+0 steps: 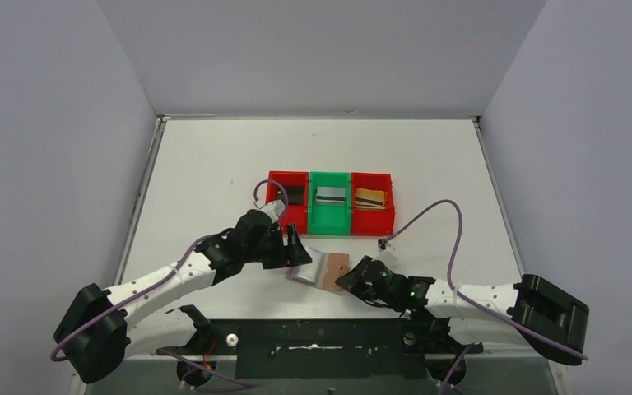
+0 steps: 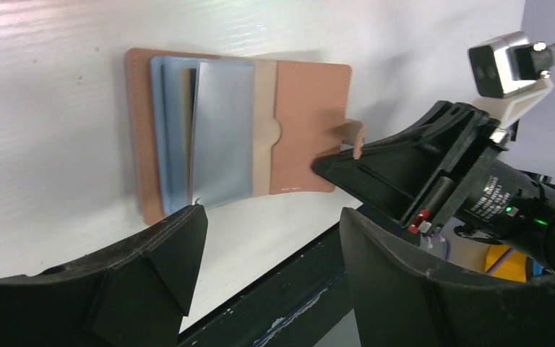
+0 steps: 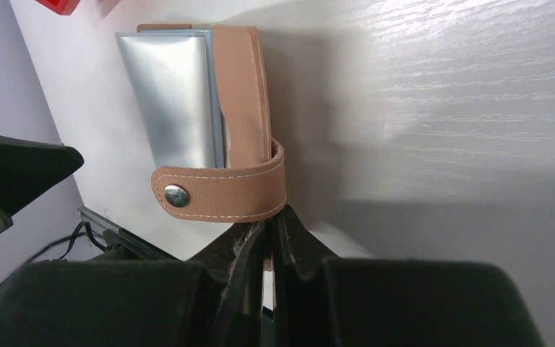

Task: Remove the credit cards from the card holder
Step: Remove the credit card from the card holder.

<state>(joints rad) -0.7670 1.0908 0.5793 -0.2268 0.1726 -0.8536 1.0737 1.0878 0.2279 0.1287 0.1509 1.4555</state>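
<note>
- The left gripper is released, with its two fingers spread wide and nothing between them.
- Just ahead of its fingertips lies the card holder, opened flat on the table. The pale silvery-blue piece is one of its plastic sleeves; no card is seen standing out.
- Across the holder, facing the left gripper, the right gripper is clenched on the holder's cover edge, right where the snap tab loops back.
- Further beyond both grippers sit three bins, holding credit cards, some of them in stacks.
- Risk: any card left inside is thin and lies nearly flat, so closing fingers may ride over it or nip the lining as well. The whole holder would then come along.
- Risk: the right gripper's bite is narrow, so a hard tug could slip the leather free or swing the holder round.
- Risk: the holder lies close to the table edge on the grippers' own side, so a pull that way could drag it off.
- Risk: the two grippers are close together, and a crooked approach could knock one against the other.
</note>
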